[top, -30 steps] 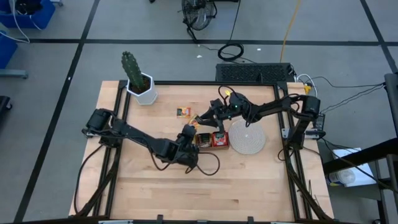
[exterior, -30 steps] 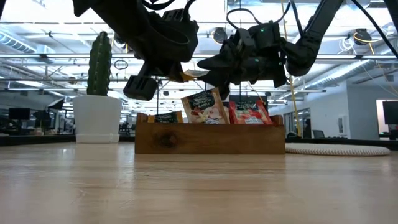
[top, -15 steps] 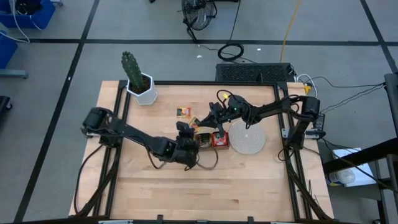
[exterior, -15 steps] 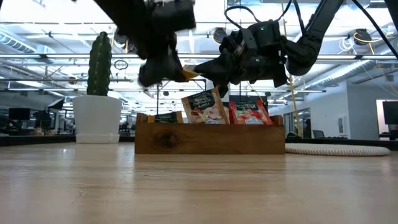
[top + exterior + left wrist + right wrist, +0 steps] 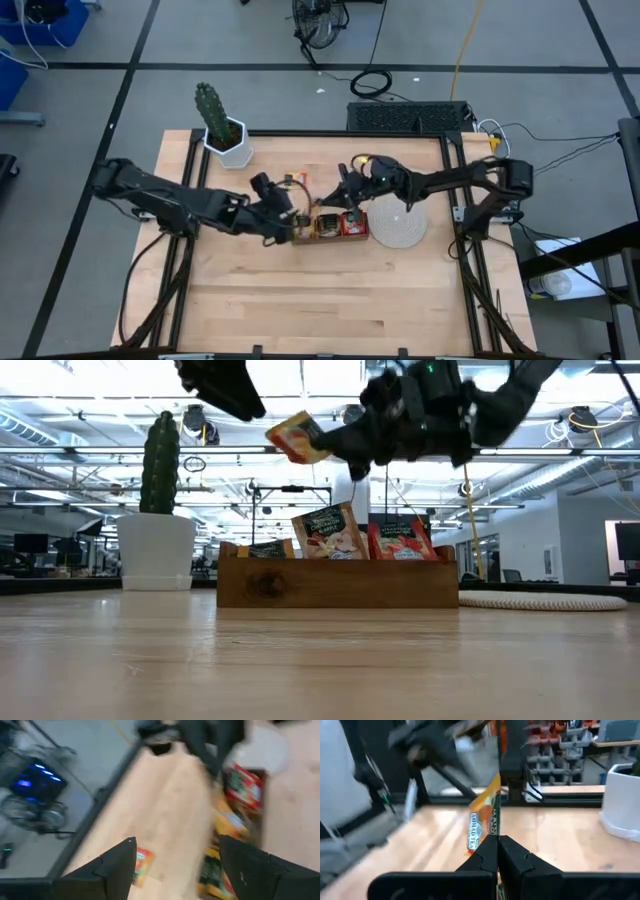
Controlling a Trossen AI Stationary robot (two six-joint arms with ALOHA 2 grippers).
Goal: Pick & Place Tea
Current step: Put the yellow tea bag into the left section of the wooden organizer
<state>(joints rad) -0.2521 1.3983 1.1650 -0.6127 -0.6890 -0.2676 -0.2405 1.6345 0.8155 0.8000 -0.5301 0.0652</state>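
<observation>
While my right gripper (image 5: pixel 496 851) hangs above the wooden tray (image 5: pixel 337 585), clamped on a yellow-orange tea sachet (image 5: pixel 296 438), I see my left gripper (image 5: pixel 175 865) spread wide, empty.

The high camera is looking straight down on the whole desk (image 5: pixel 330 300) from well above, taking in both arms and the floor around. The low camera is sitting at desk-top height, looking level across the boards at the wooden tray (image 5: pixel 337 584) and the room behind — close to the surface. The left wrist camera is looking down past its own spread fingers (image 5: pixel 120 865) at the tray's sachets and the desk edge. The right wrist camera is looking along its pinched fingers (image 5: pixel 496 852), very near a yellow-orange sachet (image 5: pixel 485 822). All but the right wrist camera are sharing the tray area — the cactus pot (image 5: pixel 229 143) is showing in the high and low views.
</observation>
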